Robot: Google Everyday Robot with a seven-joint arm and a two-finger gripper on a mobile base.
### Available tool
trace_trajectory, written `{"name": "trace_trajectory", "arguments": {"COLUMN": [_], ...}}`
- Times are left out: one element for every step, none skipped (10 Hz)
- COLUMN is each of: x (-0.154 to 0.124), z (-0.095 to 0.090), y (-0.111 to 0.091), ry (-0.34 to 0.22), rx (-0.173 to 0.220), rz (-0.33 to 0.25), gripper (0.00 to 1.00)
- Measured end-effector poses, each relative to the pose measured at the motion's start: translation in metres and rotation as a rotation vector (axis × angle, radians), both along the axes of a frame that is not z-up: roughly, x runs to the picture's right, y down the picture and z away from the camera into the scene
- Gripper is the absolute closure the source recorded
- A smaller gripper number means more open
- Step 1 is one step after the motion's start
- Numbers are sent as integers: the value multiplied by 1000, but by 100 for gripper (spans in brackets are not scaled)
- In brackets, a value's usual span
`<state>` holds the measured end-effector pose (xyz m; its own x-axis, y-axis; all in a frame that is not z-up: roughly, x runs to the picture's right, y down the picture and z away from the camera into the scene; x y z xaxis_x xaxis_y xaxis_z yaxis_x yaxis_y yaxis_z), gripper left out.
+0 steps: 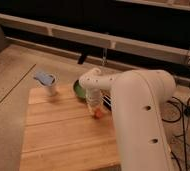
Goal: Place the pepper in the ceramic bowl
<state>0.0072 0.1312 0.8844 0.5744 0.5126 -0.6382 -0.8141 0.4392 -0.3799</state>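
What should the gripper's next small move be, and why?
Probably a short sideways shift of the gripper toward the ceramic bowl. The pepper shows at the gripper's tip over the wooden board, just outside the bowl's rim, so it likely needs to be above the bowl before release.

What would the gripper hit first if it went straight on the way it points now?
The gripper points down beside the ceramic bowl, with the pepper at its tip. Straight on, the pepper would probably press onto the wooden board first, not the bowl, though depth is unclear.
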Motion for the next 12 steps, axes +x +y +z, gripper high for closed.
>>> {"name": "trace_trajectory", "arguments": {"x": [-13, -27, -41, -50, -56, -56, -47, -37, -27, -11, 4, 15], "z": [-12, -26, -45, -58, -68, -72, -66, -56, -45, -27, -11, 1], "y": [-5, -12, -23, -33, -48, -64, -84, -101, -110, -120, -126, -131], "ry": [-33, -69, -107, -128, -137, -127, -94, -58, -31, 7, 42, 65], "rx": [-18, -39, -60, -61, -47, -14, 37, 85, 111, 139, 154, 163], "rz": [-12, -32, -59, -83, -110, -134, -157, -171, -174, -168, -159, -148], "gripper": [100, 100, 100, 100, 100, 100, 100, 100, 100, 100, 100, 100]}}
